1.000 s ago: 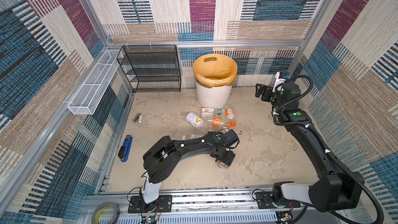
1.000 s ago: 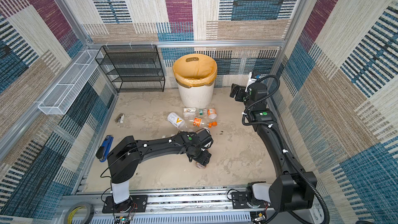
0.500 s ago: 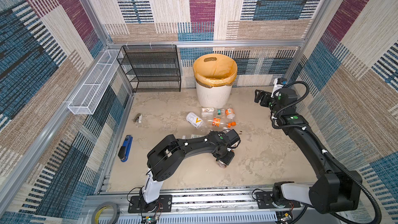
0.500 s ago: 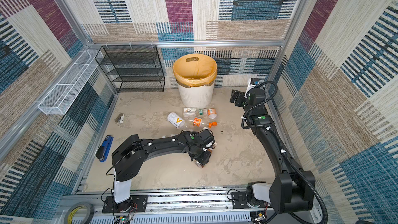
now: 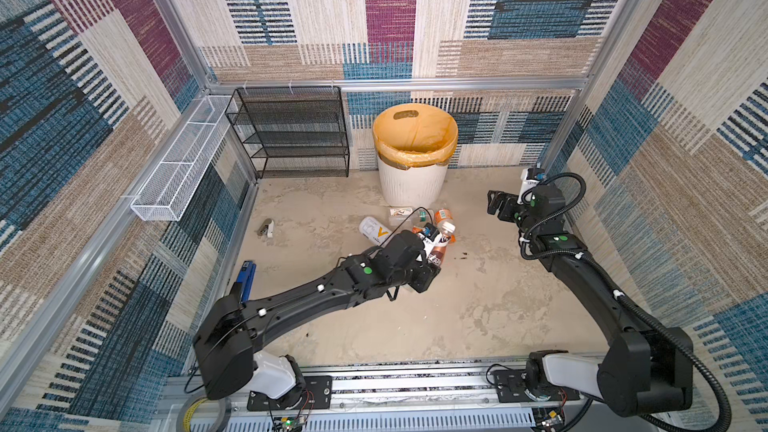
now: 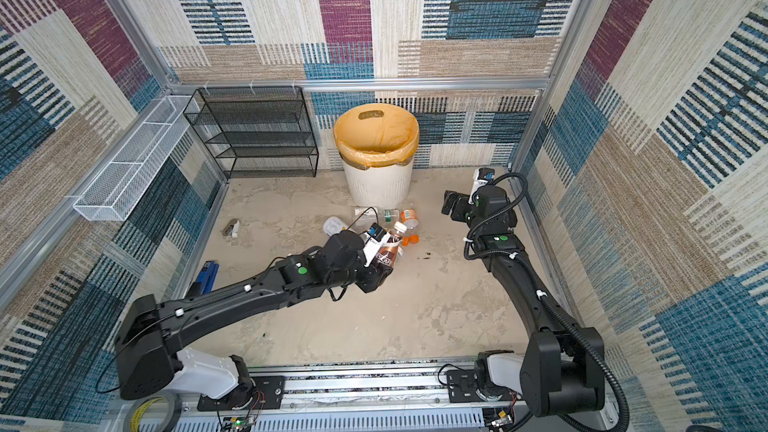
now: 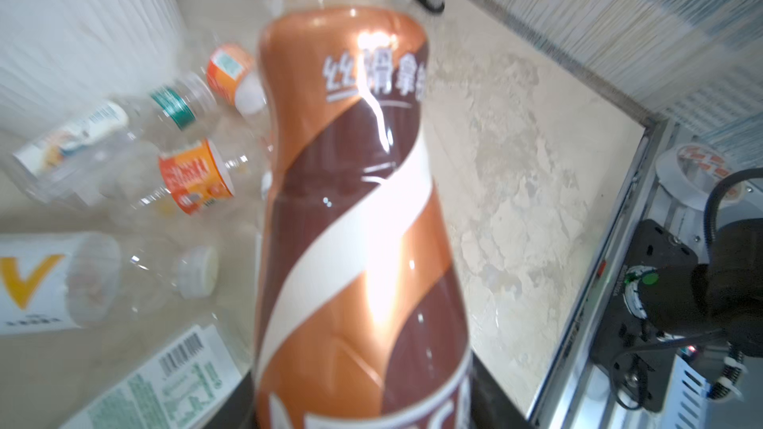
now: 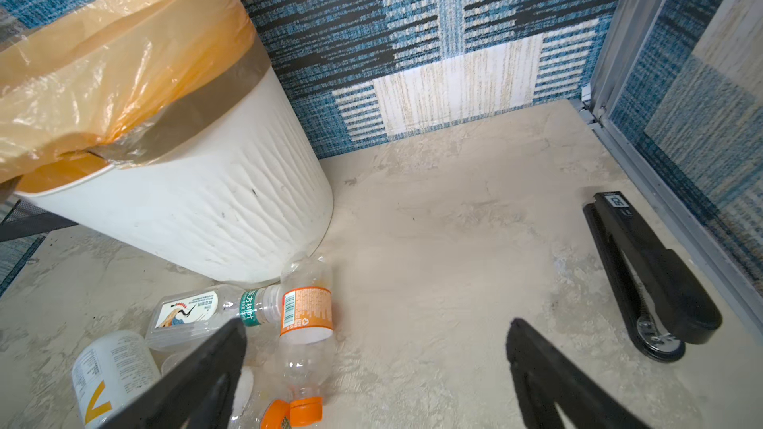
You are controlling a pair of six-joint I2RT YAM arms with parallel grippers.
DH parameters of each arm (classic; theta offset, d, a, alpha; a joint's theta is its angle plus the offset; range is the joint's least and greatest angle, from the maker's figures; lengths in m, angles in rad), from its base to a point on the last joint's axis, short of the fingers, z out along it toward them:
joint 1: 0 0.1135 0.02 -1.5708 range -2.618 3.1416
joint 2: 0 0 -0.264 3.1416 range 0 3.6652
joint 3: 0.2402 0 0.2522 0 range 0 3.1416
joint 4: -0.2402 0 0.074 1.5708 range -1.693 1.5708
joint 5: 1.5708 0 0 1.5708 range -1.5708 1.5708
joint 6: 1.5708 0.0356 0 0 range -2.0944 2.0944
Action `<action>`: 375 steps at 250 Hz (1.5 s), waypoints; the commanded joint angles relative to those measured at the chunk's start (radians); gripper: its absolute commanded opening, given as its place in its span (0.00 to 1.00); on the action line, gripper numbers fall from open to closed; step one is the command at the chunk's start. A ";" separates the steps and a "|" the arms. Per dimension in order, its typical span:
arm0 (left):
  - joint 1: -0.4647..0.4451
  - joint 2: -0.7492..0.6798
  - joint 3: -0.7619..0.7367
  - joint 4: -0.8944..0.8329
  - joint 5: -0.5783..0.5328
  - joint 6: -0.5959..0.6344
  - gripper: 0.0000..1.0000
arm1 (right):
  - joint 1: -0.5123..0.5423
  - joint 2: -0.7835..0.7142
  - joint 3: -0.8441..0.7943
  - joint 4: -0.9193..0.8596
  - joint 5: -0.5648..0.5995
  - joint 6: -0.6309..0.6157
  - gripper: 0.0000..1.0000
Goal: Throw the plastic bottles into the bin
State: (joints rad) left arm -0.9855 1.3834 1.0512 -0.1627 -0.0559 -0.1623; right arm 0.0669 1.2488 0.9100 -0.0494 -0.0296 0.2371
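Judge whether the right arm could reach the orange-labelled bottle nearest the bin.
Probably yes: the right claw stands open and empty, with only bare floor between it and the orange-labelled bottle.

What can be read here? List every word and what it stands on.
"丝滑拿", cut off at the edge: brown bottle.
"ESCAF", partly hidden: same bottle, in a top view.
Yellow "V": white bottle.
Too small or blurred: the other bottle labels, barcodes, the black stapler tag.

The left arm (image 5: 299, 305) and right arm (image 5: 594, 286) were matte black — white shells at their bases, green dots, looping black cables.
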 commanded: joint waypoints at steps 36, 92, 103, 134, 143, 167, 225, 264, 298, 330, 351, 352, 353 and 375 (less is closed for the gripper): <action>0.026 -0.213 -0.231 0.763 -0.200 0.369 0.56 | 0.000 -0.012 -0.033 0.057 -0.090 -0.007 0.99; 0.041 -0.221 -0.273 1.285 -0.153 0.606 0.57 | 0.002 -0.053 -0.080 0.063 -0.112 0.008 0.99; 0.062 -0.204 -0.217 1.254 -0.123 0.625 0.58 | 0.002 -0.065 -0.086 0.066 -0.114 0.013 0.98; 0.226 -0.103 0.043 0.993 -0.052 0.416 0.58 | 0.004 -0.093 -0.113 0.095 -0.120 0.030 0.98; 0.286 -0.045 0.151 0.901 -0.037 0.325 0.58 | 0.004 -0.096 -0.121 0.105 -0.125 0.036 0.98; 0.411 0.175 0.584 0.421 0.063 0.122 0.64 | 0.010 -0.078 -0.118 0.112 -0.153 0.041 0.98; 0.461 0.593 1.311 -0.250 0.300 0.069 0.98 | 0.065 -0.043 -0.099 0.077 -0.132 0.017 0.98; 0.466 0.559 1.274 -0.259 0.248 0.109 0.99 | 0.095 -0.022 -0.081 0.054 -0.120 0.008 0.98; 0.472 0.461 1.162 -0.235 0.192 0.143 1.00 | 0.137 0.007 -0.037 -0.026 -0.094 0.014 0.98; 0.491 0.381 1.051 -0.238 0.166 0.149 0.98 | 0.154 -0.006 -0.045 -0.069 -0.104 0.051 0.99; 0.498 0.311 0.932 -0.247 0.161 0.135 0.97 | 0.153 -0.033 -0.053 -0.137 -0.192 0.110 1.00; 0.498 0.307 0.925 -0.247 0.161 0.134 0.97 | 0.153 -0.034 -0.051 -0.142 -0.197 0.113 1.00; 0.498 0.303 0.925 -0.246 0.160 0.134 0.97 | 0.153 -0.034 -0.050 -0.146 -0.203 0.115 1.00; 0.500 0.203 0.742 -0.208 0.145 0.120 0.96 | 0.154 -0.057 -0.057 -0.232 -0.244 0.175 1.00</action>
State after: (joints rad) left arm -0.4904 1.6855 1.9587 -0.3882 0.1211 -0.0208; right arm 0.2169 1.2198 0.8570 -0.1627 -0.1833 0.3145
